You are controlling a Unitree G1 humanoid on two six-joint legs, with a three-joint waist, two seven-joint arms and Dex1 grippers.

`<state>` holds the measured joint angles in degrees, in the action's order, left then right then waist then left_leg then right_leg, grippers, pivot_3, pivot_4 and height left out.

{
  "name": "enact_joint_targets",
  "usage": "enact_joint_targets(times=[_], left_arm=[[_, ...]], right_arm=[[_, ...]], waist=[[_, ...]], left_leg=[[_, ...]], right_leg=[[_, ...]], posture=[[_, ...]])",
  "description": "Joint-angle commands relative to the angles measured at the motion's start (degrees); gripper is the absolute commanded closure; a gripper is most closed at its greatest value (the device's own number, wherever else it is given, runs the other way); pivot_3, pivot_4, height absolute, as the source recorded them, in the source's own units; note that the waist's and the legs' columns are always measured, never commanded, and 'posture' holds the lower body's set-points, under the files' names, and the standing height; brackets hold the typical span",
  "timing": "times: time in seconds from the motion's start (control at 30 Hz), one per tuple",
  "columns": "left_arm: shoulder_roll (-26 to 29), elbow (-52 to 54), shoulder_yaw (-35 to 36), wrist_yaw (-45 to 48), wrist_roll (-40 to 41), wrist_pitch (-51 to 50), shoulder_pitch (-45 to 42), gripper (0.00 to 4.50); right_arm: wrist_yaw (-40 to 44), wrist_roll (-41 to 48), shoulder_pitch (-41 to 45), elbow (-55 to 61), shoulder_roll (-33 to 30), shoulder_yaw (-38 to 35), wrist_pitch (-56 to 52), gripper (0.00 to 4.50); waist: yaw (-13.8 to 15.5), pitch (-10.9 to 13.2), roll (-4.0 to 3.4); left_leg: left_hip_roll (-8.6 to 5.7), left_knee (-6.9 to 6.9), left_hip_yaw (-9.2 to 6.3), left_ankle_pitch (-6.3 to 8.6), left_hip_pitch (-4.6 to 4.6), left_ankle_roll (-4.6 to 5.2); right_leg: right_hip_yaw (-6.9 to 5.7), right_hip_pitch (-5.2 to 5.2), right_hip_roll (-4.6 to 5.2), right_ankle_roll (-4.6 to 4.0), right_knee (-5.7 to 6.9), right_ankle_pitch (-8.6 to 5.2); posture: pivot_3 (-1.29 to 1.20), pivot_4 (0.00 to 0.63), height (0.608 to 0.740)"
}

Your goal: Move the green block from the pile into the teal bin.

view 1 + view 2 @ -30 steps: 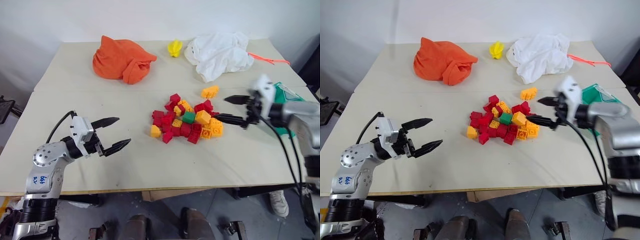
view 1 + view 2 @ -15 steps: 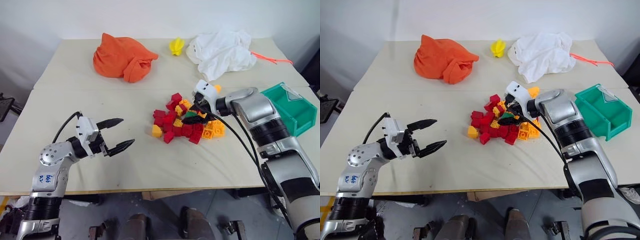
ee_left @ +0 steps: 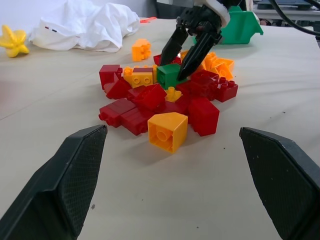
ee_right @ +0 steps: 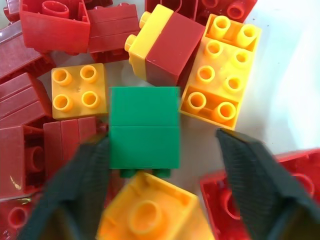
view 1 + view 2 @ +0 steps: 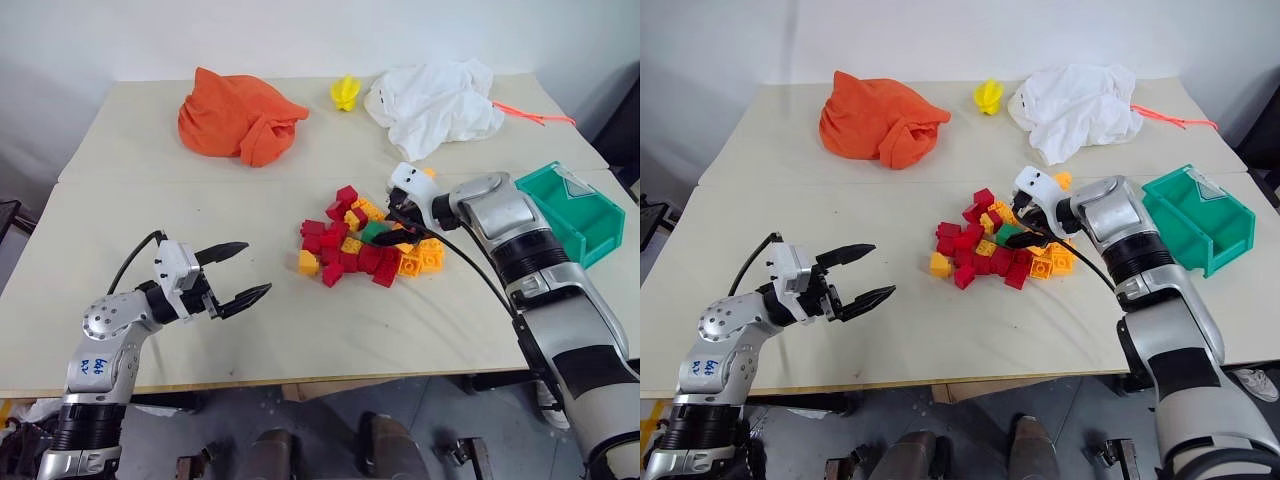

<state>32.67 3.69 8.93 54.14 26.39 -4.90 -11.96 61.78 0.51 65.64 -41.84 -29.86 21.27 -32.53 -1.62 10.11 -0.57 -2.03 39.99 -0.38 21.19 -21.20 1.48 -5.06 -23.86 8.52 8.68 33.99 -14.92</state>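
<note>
The green block (image 5: 375, 231) lies on top of the pile (image 5: 355, 262) of red, yellow and orange bricks in the middle of the table. My right gripper (image 5: 392, 232) reaches down into the pile from the right and stands open around the green block (image 4: 144, 127). One finger (image 4: 80, 190) is at the block's side, the other (image 4: 250, 185) a little apart from it. The teal bin (image 5: 590, 235) stands at the table's right edge, beyond my right arm. My left gripper (image 5: 256, 268) hovers open and empty to the left of the pile, pointing at it.
An orange cloth (image 5: 235, 115), a white cloth (image 5: 435, 100) and a small yellow toy (image 5: 345, 93) lie along the far side of the table. A single orange brick (image 3: 141, 49) sits behind the pile. Bare tabletop lies between my left gripper and the pile.
My right gripper has come in from the right of the pile, dropped over the green block and narrowed its fingers around it. The left gripper has drifted slightly toward the pile.
</note>
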Motion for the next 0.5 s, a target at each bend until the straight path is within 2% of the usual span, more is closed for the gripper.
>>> enact_joint_targets(times=[0.03, 0.07, 0.27, 0.4, 0.5], left_arm=[[0.2, 1.7, -0.2, 0.8, 0.6, 0.2, -0.9, 0.00], [0.1, 1.9, -0.5, 1.0, 0.7, 0.0, -1.0, 0.00], [-1.3, 4.0, -2.4, 1.0, 1.4, -0.9, -2.0, 0.00], [-4.2, 5.9, -4.9, 0.3, 2.5, -2.5, -4.7, 0.00], [-7.0, 4.9, -6.0, -0.8, 2.1, -2.1, -8.3, 0.00]], right_arm=[[0.8, 0.7, 0.3, 2.2, -0.4, -3.3, 2.2, 2.63], [0.8, 1.0, 0.1, 2.8, -0.8, -4.0, 2.9, 2.92], [0.9, 7.3, -4.8, 12.1, -4.4, -14.8, 6.5, 2.92], [-3.2, 14.6, -13.2, 22.1, -9.7, -29.7, 6.8, 2.92], [-9.6, 14.4, -20.2, 24.9, -15.2, -38.2, 6.8, 2.92]], waist=[[0.0, 0.0, 0.00], [0.0, 0.0, 0.00], [0.2, 0.0, -0.01], [1.1, 0.0, 0.00], [2.3, 0.0, 0.00]], left_leg=[[0.00, 0.00, -0.01, 0.00, 0.00, 0.00], [0.00, 0.00, -0.01, 0.00, 0.00, 0.00], [0.03, 0.02, -0.11, 0.00, -0.02, 0.00], [0.03, 0.03, -0.20, 0.00, -0.01, 0.00], [0.01, 0.11, -0.30, -0.01, -0.03, 0.03]], right_leg=[[0.00, 0.00, 0.00, 0.00, 0.00, 0.00], [0.00, 0.00, 0.00, 0.00, 0.00, 0.00], [-0.07, 0.05, 0.03, 0.00, -0.01, 0.00], [-0.14, 0.14, 0.04, 0.00, -0.03, 0.00], [-0.22, 0.25, 0.10, 0.01, -0.04, 0.00]], posture=[[0.00, 0.150, 0.740], [0.00, 0.150, 0.740], [0.00, 0.150, 0.740], [0.00, 0.150, 0.740], [0.00, 0.150, 0.740]])
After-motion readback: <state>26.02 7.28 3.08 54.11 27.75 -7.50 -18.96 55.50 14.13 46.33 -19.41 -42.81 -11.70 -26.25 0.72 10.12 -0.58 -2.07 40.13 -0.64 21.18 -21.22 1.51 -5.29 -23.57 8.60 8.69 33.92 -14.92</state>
